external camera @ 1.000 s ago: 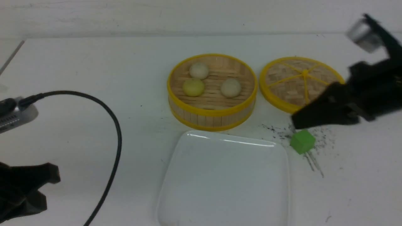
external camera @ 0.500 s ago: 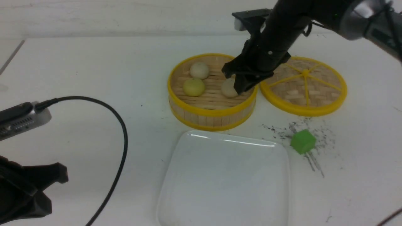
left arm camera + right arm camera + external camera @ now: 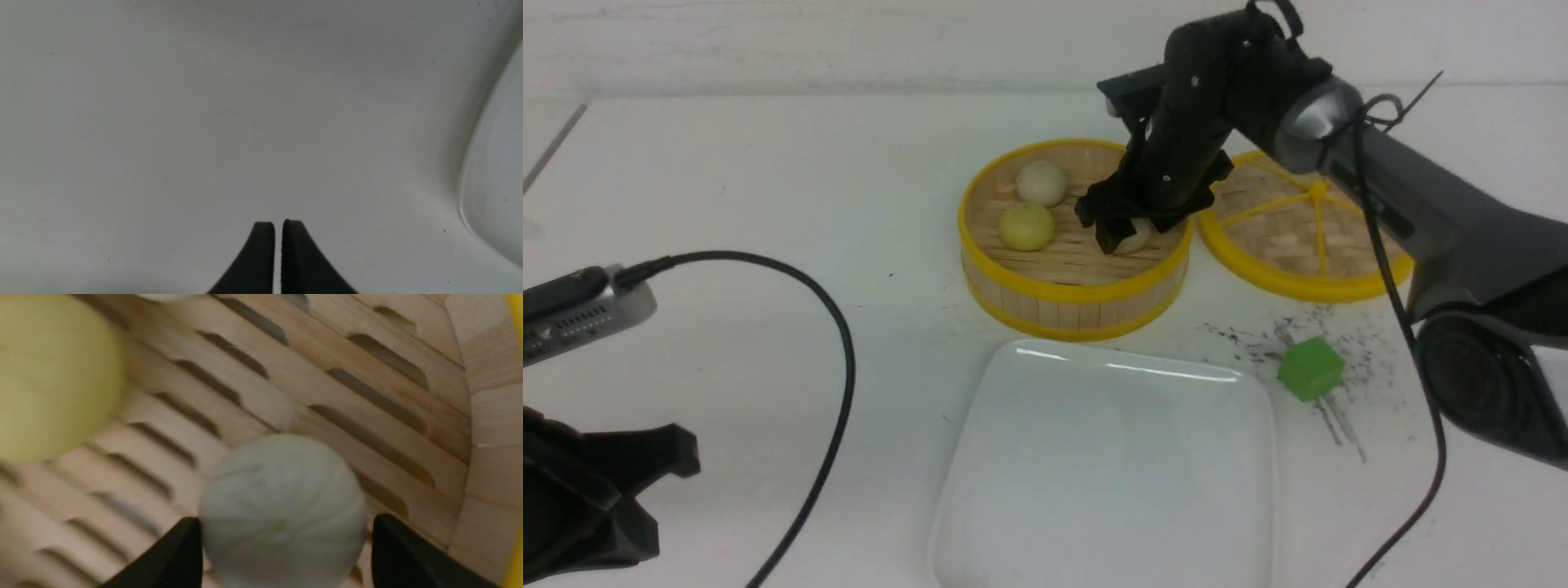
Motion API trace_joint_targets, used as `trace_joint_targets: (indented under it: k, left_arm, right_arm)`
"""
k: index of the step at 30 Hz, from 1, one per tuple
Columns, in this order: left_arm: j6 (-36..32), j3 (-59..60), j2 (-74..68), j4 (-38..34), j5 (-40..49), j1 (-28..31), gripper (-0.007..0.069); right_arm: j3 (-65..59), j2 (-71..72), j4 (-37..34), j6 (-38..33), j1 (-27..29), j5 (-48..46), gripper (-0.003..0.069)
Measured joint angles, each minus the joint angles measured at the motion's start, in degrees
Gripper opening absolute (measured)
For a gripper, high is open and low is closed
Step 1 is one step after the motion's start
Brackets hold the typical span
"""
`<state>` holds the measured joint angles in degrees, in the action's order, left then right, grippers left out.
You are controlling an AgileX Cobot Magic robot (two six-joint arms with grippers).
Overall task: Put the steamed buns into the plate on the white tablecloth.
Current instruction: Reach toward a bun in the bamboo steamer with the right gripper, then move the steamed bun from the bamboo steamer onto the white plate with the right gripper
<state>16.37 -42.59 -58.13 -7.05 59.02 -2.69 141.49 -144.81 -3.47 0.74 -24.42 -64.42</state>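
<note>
- Only the right wrist view shows the right gripper (image 3: 1129,231) spread wide, with one black finger on each side of a cream bun (image 3: 282,506). The bun sits on the slatted bamboo floor of the steamer basket (image 3: 1070,290). We cannot tell whether the pads touch it.
- In the front view the arm hides most of that bun.
- Only the left wrist view shows the left gripper (image 3: 278,228) nearly clenched, with a thin slit between its fingers and nothing held. It hangs over the white tablecloth (image 3: 768,163), well away from the basket.
- The yellow bun (image 3: 1027,227) and the second cream bun (image 3: 1042,182) sit in the basket's left half.
- All three buns are smooth round domes, tops up, and we see no long axis. Faint creases mark the straddled one.
- The plate (image 3: 1103,457) is glossy, white and square with rounded corners. It lies just in front of the basket.
</note>
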Motion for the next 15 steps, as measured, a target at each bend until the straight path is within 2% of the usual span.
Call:
trace_joint_targets:
  k: [2,4,5,6,8,9,15]
  left_arm:
    - [0.0,0.0,0.0,0.0,0.0,0.0,0.0054]
    - [0.0,0.0,-0.2,0.0,0.0,0.0,0.0055]
    - [0.0,0.0,-0.2,0.0,0.0,0.0,0.0055]
    - [0.0,0.0,-0.2,0.0,0.0,0.0,0.0055]
    - [0.0,-0.1,-0.2,0.0,0.1,0.0,0.0055]
    - [0.0,-0.1,-0.2,0.0,0.1,0.0,0.0055]
    - [0.0,-0.1,-0.2,0.0,0.4,0.0,0.0065]
  right_arm:
    - [0.0,-0.5,-0.1,0.0,0.0,0.2,0.0464]
    - [0.8,-0.5,-0.2,0.0,0.0,-0.5,0.0323]
    - [1.1,-0.5,-0.2,0.0,0.0,-0.6,0.0293]
    - [2.3,-0.3,-0.4,0.0,0.0,-2.0,0.0156]
    - [3.3,0.4,-0.6,-0.1,0.0,-4.3,0.0050]
    - [3.9,0.9,-0.9,-0.3,0.0,-5.7,0.0024]
    - [5.0,8.9,-4.7,-1.3,0.0,-7.3,0.0022]
